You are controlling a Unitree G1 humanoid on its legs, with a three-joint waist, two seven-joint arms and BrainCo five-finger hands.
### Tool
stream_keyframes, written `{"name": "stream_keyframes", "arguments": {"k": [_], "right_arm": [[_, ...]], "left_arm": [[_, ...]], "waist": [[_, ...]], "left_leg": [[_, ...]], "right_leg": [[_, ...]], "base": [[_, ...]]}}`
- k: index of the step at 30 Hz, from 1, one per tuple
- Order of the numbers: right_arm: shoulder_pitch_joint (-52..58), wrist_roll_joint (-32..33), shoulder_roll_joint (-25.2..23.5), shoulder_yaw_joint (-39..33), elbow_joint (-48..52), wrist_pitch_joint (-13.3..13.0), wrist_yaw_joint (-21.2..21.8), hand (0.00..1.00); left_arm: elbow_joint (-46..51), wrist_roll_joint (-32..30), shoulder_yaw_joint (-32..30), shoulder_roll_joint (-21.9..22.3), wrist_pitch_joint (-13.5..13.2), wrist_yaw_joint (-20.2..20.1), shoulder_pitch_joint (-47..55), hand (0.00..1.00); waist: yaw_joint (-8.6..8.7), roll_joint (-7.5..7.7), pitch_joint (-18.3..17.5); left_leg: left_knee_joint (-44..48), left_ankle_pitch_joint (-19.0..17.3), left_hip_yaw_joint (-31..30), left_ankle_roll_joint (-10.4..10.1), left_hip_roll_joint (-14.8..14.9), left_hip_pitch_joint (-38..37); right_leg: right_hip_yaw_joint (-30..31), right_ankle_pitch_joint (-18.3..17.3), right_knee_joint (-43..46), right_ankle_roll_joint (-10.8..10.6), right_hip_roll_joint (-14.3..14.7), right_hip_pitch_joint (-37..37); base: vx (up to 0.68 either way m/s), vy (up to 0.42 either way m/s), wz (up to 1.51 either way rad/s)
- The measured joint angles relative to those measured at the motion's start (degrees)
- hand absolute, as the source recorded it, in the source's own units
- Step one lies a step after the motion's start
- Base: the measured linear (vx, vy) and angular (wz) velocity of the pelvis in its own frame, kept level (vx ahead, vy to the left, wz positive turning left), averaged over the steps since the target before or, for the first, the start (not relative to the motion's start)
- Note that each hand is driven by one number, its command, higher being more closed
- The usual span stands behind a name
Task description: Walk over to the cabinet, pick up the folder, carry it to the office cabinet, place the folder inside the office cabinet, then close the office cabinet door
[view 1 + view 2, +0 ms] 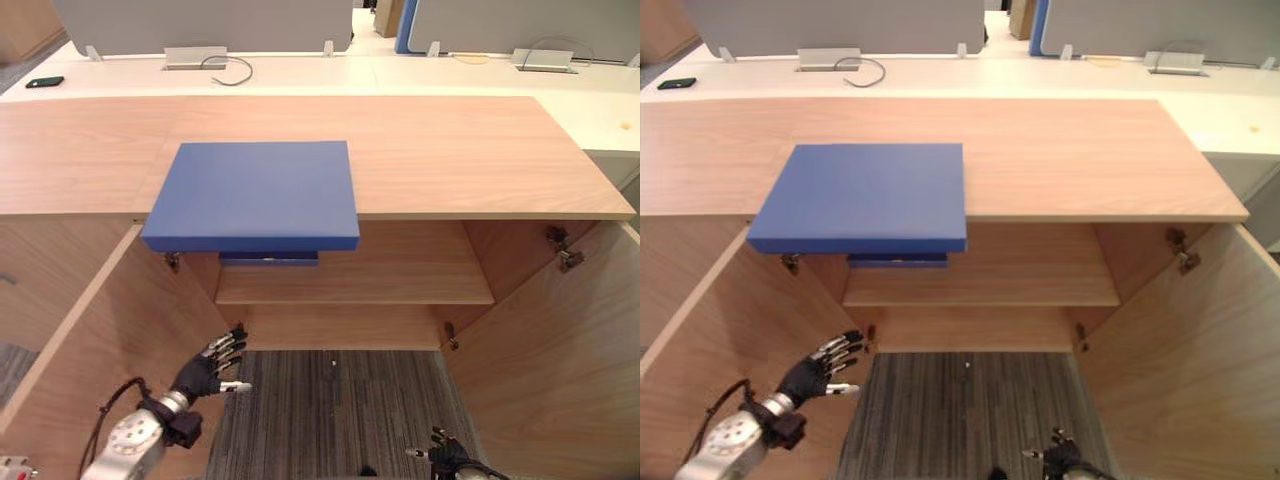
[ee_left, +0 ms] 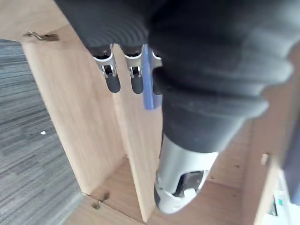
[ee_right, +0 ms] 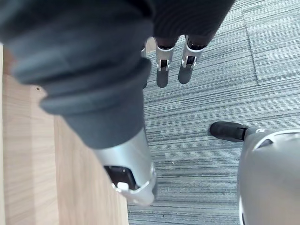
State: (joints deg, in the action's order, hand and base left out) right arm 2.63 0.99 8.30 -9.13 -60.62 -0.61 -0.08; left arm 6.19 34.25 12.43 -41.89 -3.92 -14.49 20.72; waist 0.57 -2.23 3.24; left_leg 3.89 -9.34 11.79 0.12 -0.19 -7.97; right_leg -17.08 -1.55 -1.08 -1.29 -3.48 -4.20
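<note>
- I see the folder (image 1: 255, 192) as a flat, plain blue rectangular slab with a matte cover and square corners. It has a thick front edge.
- It lies flat on the office cabinet's top (image 1: 460, 150), toward its left half. Its front edge hangs out over the open compartment, and neither hand touches it.
- A narrower dark-blue strip shows just beneath the overhanging edge; I cannot tell what it is.
- The cabinet is light wood-grain laminate, smooth, with straight slab panels.
- Both doors stand swung wide, the left door (image 1: 110, 330) and the right door (image 1: 560, 350). A small metal hinge (image 1: 566, 250) sits at the upper right of the opening.
- Inside, one wooden shelf (image 1: 400, 285) spans the compartment.
- Grey striped carpet (image 1: 330, 410) lies in front.
- My left hand (image 1: 205, 370) hangs beside the left door with its fingers (image 2: 112, 75) spread and relaxed, grasping nothing.
- My right hand (image 1: 447, 458) sits low over the carpet with its fingers (image 3: 162, 75) straight, also empty.
- Behind the cabinet runs a white desk (image 1: 400, 72) with a looped cable (image 1: 232, 68).
</note>
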Motion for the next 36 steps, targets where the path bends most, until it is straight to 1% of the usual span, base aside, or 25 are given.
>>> {"name": "stream_keyframes", "arguments": {"k": [1, 2, 3, 4, 5, 7, 9, 10, 16, 17, 19, 21, 22, 23, 24, 26, 28, 29, 30, 31, 32, 33, 34, 35, 36], "right_arm": [[0.48, 0.0, 0.4, 0.0, -0.03, -0.04, 0.05, 0.0], [0.75, -0.02, 0.69, -0.02, -0.04, -0.08, 0.14, 0.0], [0.76, -0.05, 0.71, -0.07, -0.03, -0.2, 0.4, 0.0], [0.82, -0.2, 0.8, -0.42, -0.56, -0.66, 0.83, 0.0], [1.27, -0.22, 1.8, -0.93, -1.37, -0.78, 1.04, 0.0], [1.63, -0.74, 1.7, -0.88, -2.26, -0.86, 1.27, 0.0], [1.56, -1.3, 0.93, -0.92, -2.6, -1.12, 1.62, 0.0], [1.46, -1.65, 0.46, -0.91, -2.59, -1.49, 1.81, 0.0], [1.78, -2.22, 0.09, -1.99, -3.31, -1.8, 2.89, 0.0], [1.89, -2.23, 0.02, -3.23, -3.33, -1.8, 3.0, 0.0], [2.3, -2.23, 0.05, -3.27, -3.33, -1.83, 3.13, 0.0], [2.79, -2.23, -0.03, -3.26, -3.3, -1.83, 3.34, 0.0], [3.16, -2.23, -0.08, -3.26, -3.18, -1.84, 3.38, 0.0], [3.62, -2.23, -0.21, -3.26, -3.16, -1.85, 3.37, 0.0], [3.82, -2.23, -0.3, -3.26, -3.17, -1.85, 3.37, 0.0], [4.89, -2.2, -0.8, -3.39, -3.16, -1.83, 3.16, 0.0], [5.05, -2.2, -0.8, -3.42, -3.17, -1.78, 2.93, 0.0], [5.52, -2.19, -0.95, -4.42, -3.15, -1.75, 2.77, 0.0], [5.53, -2.18, -1.06, -4.99, -3.15, -1.74, 2.61, 0.0], [5.58, -2.18, -1.2, -5.34, -3.14, -1.73, 2.11, 0.0], [5.63, -2.18, -1.29, -5.34, -3.14, -1.72, 1.96, 0.0], [5.77, -2.19, -1.55, -5.34, -3.12, -1.7, 1.61, 0.0], [6.01, -2.17, -1.96, -5.42, -3.07, -1.64, 1.2, 0.0], [6.06, -2.19, -1.95, -5.44, -3.1, -1.59, 0.88, 0.0], [6.06, -2.21, -2.08, -5.38, -3.1, -1.37, 0.36, 0.0]], "left_arm": [[3.1, 3.94, 0.0, -2.26, 0.04, -2.3, 1.6, 0.0], [5.52, 6.26, -0.06, -4.22, 0.05, -4.03, 3.15, 0.0], [6.27, 7.35, -0.19, -5.23, 0.06, -5.09, 3.85, 0.0], [7.79, 8.58, -0.81, -6.99, 0.07, -6.69, 4.53, 0.0], [10.69, 9.35, -2.37, -9.52, 0.04, -7.65, 6.0, 0.0], [12.36, 10.23, -4.34, -11.87, -0.18, -8.0, 6.77, 0.0], [12.49, 11.23, -5.35, -13.85, -0.37, -8.6, 6.47, 0.0], [12.49, 11.59, -6.0, -14.83, -0.41, -8.97, 6.44, 0.0], [12.79, 12.06, -10.24, -15.15, -1.11, -11.27, 3.46, 0.0], [13.36, 12.71, -11.82, -15.1, -1.69, -11.3, 2.62, 0.0], [14.48, 14.06, -14.7, -14.56, -2.83, -11.33, 1.17, 0.0], [15.23, 15.1, -17.82, -12.51, -4.02, -11.02, -0.35, 0.0], [15.49, 15.63, -19.89, -10.03, -4.74, -10.45, -1.22, 0.0], [15.94, 15.32, -21.52, -7.36, -5.89, -8.7, -1.91, 0.0], [16.17, 14.72, -22.26, -5.88, -6.47, -7.6, -2.13, 0.0], [17.75, 9.91, -24.85, 2.36, -8.4, -2.25, -2.5, 0.0], [18.77, 6.44, -25.08, 5.4, -9.01, 0.59, -2.47, 0.0], [20.47, 2.71, -25.4, 9.28, -9.33, 3.43, -2.46, 0.0], [21.2, 1.07, -25.47, 10.98, -9.52, 4.6, -2.45, 0.0], [22.7, -2.94, -25.88, 14.63, -9.85, 6.96, -2.46, 0.0], [23.32, -5.19, -26.07, 16.61, -10.18, 8.33, -2.48, 0.0], [24.33, -8.67, -26.59, 20.39, -10.73, 10.52, -2.51, 0.0], [25.01, -14.48, -26.95, 24.19, -11.18, 13.72, -2.57, 0.0], [25.24, -17.86, -26.93, 25.87, -11.29, 15.43, -2.57, 0.0], [25.64, -23.63, -26.67, 28.39, -11.3, 18.32, -2.59, 0.0]], "waist": [[0.06, -0.29, -0.19], [-0.13, -0.41, -0.56], [-0.27, -0.01, -0.75], [-0.47, 0.62, -0.86], [-0.32, -1.47, -1.76], [-1.26, -1.68, -2.25], [-1.33, -1.63, -2.29], [-1.38, -1.07, -2.42], [-2.55, -0.93, -2.26], [-2.72, -0.94, -2.26], [-3.13, -0.81, -2.18], [-3.48, -0.69, -2.15], [-3.66, -0.63, -2.16], [-3.86, -0.41, -2.23], [-3.92, -0.28, -2.31], [-4.09, 0.32, -2.67], [-4.27, 0.63, -2.71], [-4.39, 0.96, -2.66], [-4.45, 1.04, -2.68], [-4.48, 1.13, -2.71], [-4.48, 1.16, -2.72], [-4.46, 1.2, -2.77], [-4.4, 1.26, -2.83], [-4.35, 1.28, -2.87], [-4.09, 1.39, -2.94]], "left_leg": [[1.5, -0.33, -0.1, -0.02, -0.38, 0.09], [5.16, -1.0, -0.24, -0.93, -0.76, 1.22], [8.73, -1.43, -0.51, -1.26, -1.23, 2.98], [7.3, -4.26, -1.79, -0.11, -1.73, 4.77], [-3.8, 4.61, -2.63, -0.15, -0.09, 3.5], [-4.05, 5.05, -2.92, 0.16, -0.87, 2.69], [-3.68, 5.04, -3.63, 0.16, -0.92, 2.81], [-3.64, 5.03, -3.76, 0.15, -0.99, 2.92], [-3.39, 4.87, -3.68, -0.01, 0.05, 2.96], [-3.38, 4.83, -3.67, -0.07, 0.34, 2.96], [-3.35, 4.82, -3.68, -0.09, 0.64, 2.96], [-3.24, 4.82, -3.67, -0.1, 0.64, 2.96], [-3.13, 4.81, -3.58, -0.11, 0.6, 2.99], [-3.08, 4.83, -3.53, -0.14, 0.55, 3.01], [-3.06, 4.88, -3.51, -0.22, 0.56, 3.04], [-3.06, 5.19, -3.52, -0.7, 0.6, 3.12], [-3.07, 5.31, -3.53, -0.88, 0.7, 3.14], [-3.07, 5.45, -3.52, -1.06, 0.83, 3.17], [-3.08, 5.48, -3.51, -1.1, 0.87, 3.19], [-3.1, 5.54, -3.43, -1.15, 0.92, 3.18], [-3.13, 5.57, -3.34, -1.18, 0.95, 3.17], [-3.15, 5.63, -3.14, -1.22, 0.99, 3.16], [-3.16, 5.68, -3.09, -1.25, 1.01, 3.17], [-3.16, 5.71, -3.09, -1.25, 1.02, 3.17], [-3.16, 5.75, -3.08, -1.29, 1.06, 3.15]], "right_leg": [[0.05, 0.0, 0.03, 0.0, -0.57, -0.65], [0.16, 0.07, 0.42, 0.08, -1.83, -1.03], [0.14, 0.14, 0.83, 0.16, -2.93, -1.11], [0.8, 0.14, 1.59, 0.16, -4.63, -1.15], [0.64, -0.31, 1.77, -0.36, -3.61, -1.32], [0.79, -0.47, 2.44, -0.58, -4.32, -1.03], [1.92, -0.43, 2.63, -0.52, -4.41, -1.15], [2.38, -0.42, 2.58, -0.52, -4.44, -1.16], [4.91, -0.43, 2.51, -0.53, -3.35, -1.26], [4.98, -0.45, 2.51, -0.51, -3.06, -1.22], [5.21, -0.56, 2.5, -0.44, -2.74, -1.17], [5.84, -0.96, 2.48, -0.44, -2.71, -1.17], [6.32, -1.22, 2.38, -0.56, -2.74, -1.17], [6.49, -1.54, 2.34, -0.71, -2.78, -1.16], [6.55, -1.66, 2.32, -0.72, -2.78, -1.15], [6.76, -1.99, 2.25, -0.75, -2.56, -1.12], [6.82, -2.01, 2.24, -0.72, -2.4, -1.11], [7.02, -2.03, 2.2, -0.69, -2.26, -1.07], [7.13, -2.03, 2.2, -0.69, -2.22, -1.04], [7.37, -2.03, 2.2, -0.69, -2.15, -0.99], [7.53, -2.03, 2.19, -0.69, -2.11, -0.96], [7.79, -2.03, 2.19, -0.69, -2.07, -0.88], [7.85, -2.03, 2.19, -0.69, -2.05, -0.85], [7.85, -2.03, 2.19, -0.69, -2.04, -0.85], [7.86, -2.03, 2.19, -0.69, -2.01, -0.86]], "base": [[0.03, 0.08, 0.05], [0.03, 0.113, 0.08], [-0.02, 0.155, 0.15], [-0.06, 0.134, 0.26], [-0.05, 0.112, 0.2], [0.02, 0.052, 0.11], [0.04, 0.037, 0.17], [0.01, 0.004, 0.09], [-0.03, -0.068, -0.08], [-0.07, -0.058, -0.05], [-0.09, -0.061, -0.06], [-0.09, -0.045, -0.06], [-0.09, -0.033, -0.08], [-0.09, -0.034, -0.07], [-0.09, -0.048, -0.04], [-0.08, -0.05, -0.01], [-0.05, -0.029, -0.01], [-0.06, -0.029, -0.02], [-0.07, -0.027, -0.04], [-0.04, -0.008, -0.04], [-0.05, -0.002, -0.07], [-0.04, 0.003, -0.06], [-0.04, 0.003, -0.05], [-0.03, 0.003, -0.01], [0.0, 0.0, 0.0]]}}
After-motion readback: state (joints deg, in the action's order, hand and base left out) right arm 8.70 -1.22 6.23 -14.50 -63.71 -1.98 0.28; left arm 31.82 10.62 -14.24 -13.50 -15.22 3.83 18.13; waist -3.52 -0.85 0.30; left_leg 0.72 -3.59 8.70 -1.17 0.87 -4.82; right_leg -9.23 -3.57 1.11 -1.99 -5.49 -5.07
